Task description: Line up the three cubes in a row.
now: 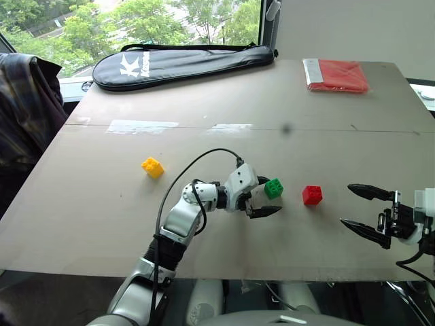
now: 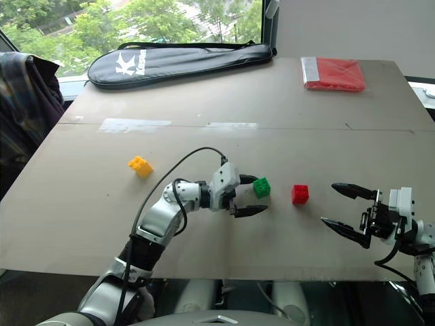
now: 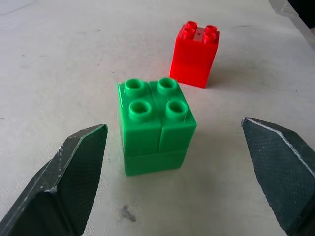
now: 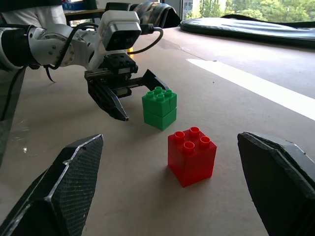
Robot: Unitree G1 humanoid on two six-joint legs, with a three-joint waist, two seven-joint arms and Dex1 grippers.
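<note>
left wrist view is showing the green cube [image 3: 155, 125] standing upright, studs upward, untouched between the wide-open left gripper [image 3: 182, 162]; the right gripper [image 1: 366, 212] is gaping empty.

green cube [image 1: 274, 188] | red cube [image 1: 312, 195] | yellow cube [image 1: 152, 167] | red cloth [image 1: 336, 75] | black racket bag [image 1: 180, 64]
</note>
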